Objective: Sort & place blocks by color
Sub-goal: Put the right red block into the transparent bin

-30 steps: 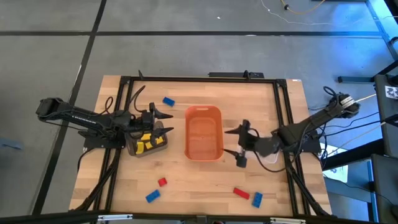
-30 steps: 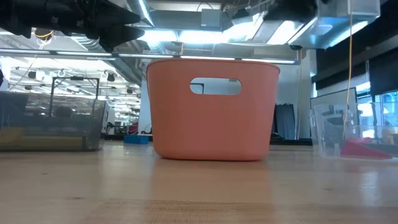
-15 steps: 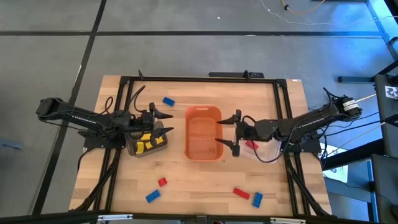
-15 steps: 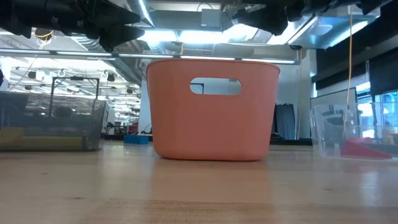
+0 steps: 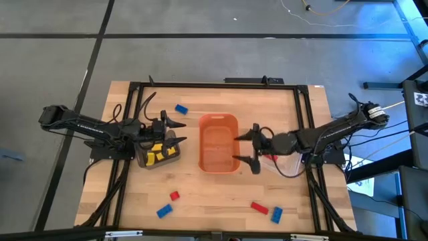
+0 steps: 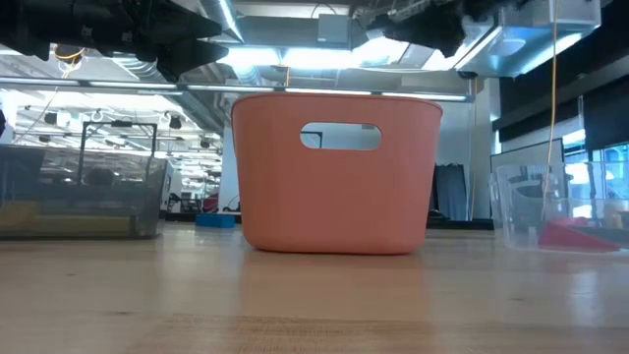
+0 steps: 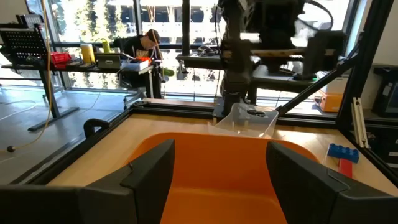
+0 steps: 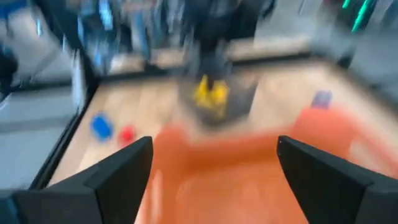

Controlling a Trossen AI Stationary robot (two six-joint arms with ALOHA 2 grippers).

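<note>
Five loose plastic bricks remain on the wooden table [image 5: 200, 201]: a blue brick [image 5: 181, 108], a small red brick [image 5: 174, 195], another blue brick [image 5: 164, 211], a red oblong brick [image 5: 259, 208], a third blue brick [image 5: 276, 214]. My right gripper [image 5: 245, 148], open and empty, has swung from table to the orange tub's [image 5: 219, 142] rim. My left gripper [image 5: 175, 132] waits open over the yellow-filled dark bin [image 5: 158, 155].

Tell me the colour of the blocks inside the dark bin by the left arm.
Yellow blocks, clearest in the high view.
</note>
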